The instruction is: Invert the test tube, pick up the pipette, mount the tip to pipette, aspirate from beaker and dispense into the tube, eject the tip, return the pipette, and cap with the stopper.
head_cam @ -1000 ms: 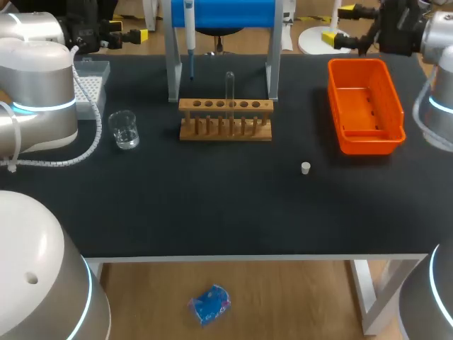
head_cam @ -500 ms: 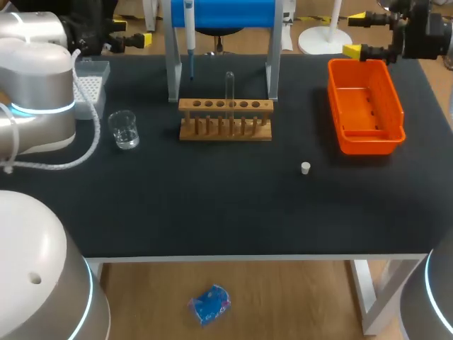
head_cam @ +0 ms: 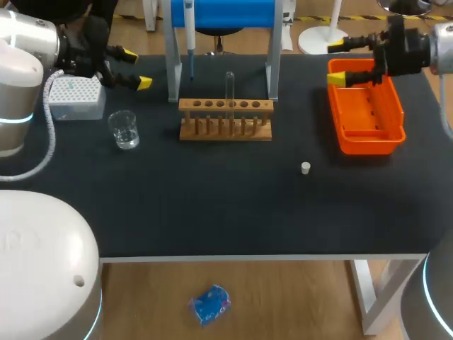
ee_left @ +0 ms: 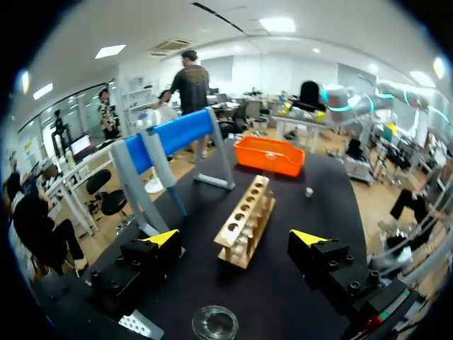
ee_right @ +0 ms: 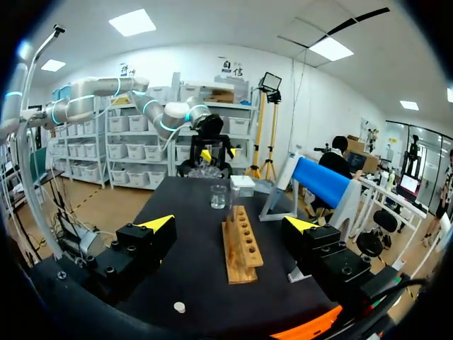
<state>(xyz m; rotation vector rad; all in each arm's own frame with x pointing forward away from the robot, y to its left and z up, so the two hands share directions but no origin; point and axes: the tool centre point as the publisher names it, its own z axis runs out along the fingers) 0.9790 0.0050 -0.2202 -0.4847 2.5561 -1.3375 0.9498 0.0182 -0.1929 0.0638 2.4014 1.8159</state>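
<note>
Glass test tube (head_cam: 229, 95) stands upside down in wooden rack (head_cam: 225, 119), presumably for easy grasping; left gripper (head_cam: 136, 67) and right gripper (head_cam: 335, 62) spread wide, empty.

The test tube (head_cam: 229, 88) is clear glass and stands upside down in the wooden rack (head_cam: 225, 119), near its middle. The pipette (head_cam: 189, 35), white and blue, hangs vertically, point down, from the blue-barred stand (head_cam: 219, 13) behind the rack. The beaker (head_cam: 124, 129), small and clear, stands upright on the tabletop (head_cam: 212, 205) left of the rack. The tip box (head_cam: 74, 95), white, sits to the left of and just behind the beaker. The stopper (head_cam: 305, 168), small and white, lies alone to the right of the rack and in front of it.
</note>
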